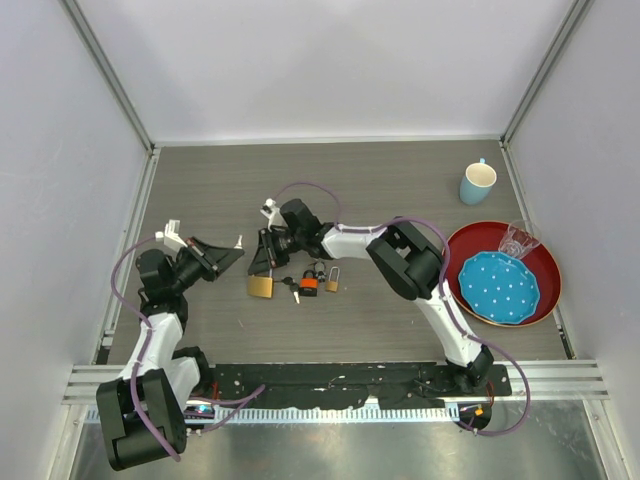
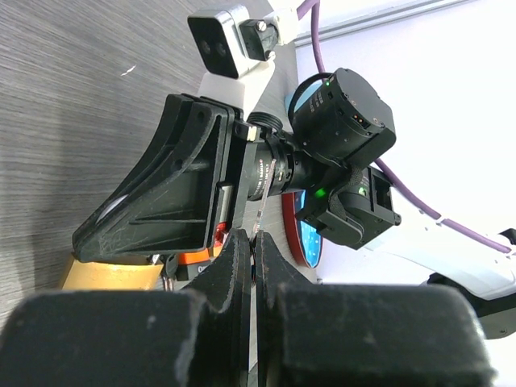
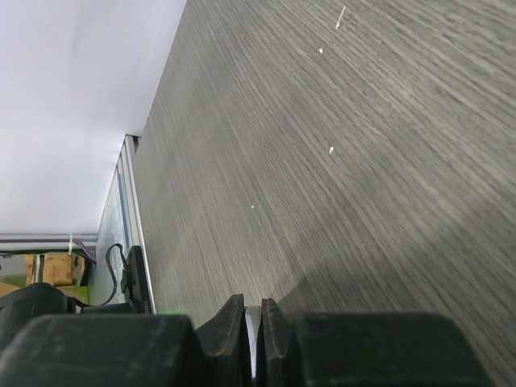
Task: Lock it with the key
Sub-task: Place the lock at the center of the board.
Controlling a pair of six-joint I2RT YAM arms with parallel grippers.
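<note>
Top view: the right gripper (image 1: 264,260) has its fingers around the shackle of the brass padlock (image 1: 260,287) at mid-table. The keys (image 1: 292,288), an orange lock (image 1: 308,285) and a small lock (image 1: 331,282) lie in a row to the padlock's right. The left gripper (image 1: 232,253) points at them from the left.

Left wrist: its fingers (image 2: 232,270) are pressed together on a thin metal strip (image 2: 264,193); I cannot tell whether it is a key.

Right wrist: its fingers (image 3: 229,322) are closed to a slit over the table (image 3: 347,161).

The counter (image 1: 400,190) is grey wood-grain. Left of the dark red tray (image 1: 548,262) lie a brass-gold padlock (image 1: 260,286) and an orange padlock (image 1: 308,285); on the tray, a blue dish (image 1: 499,287) (white-dotted).
</note>
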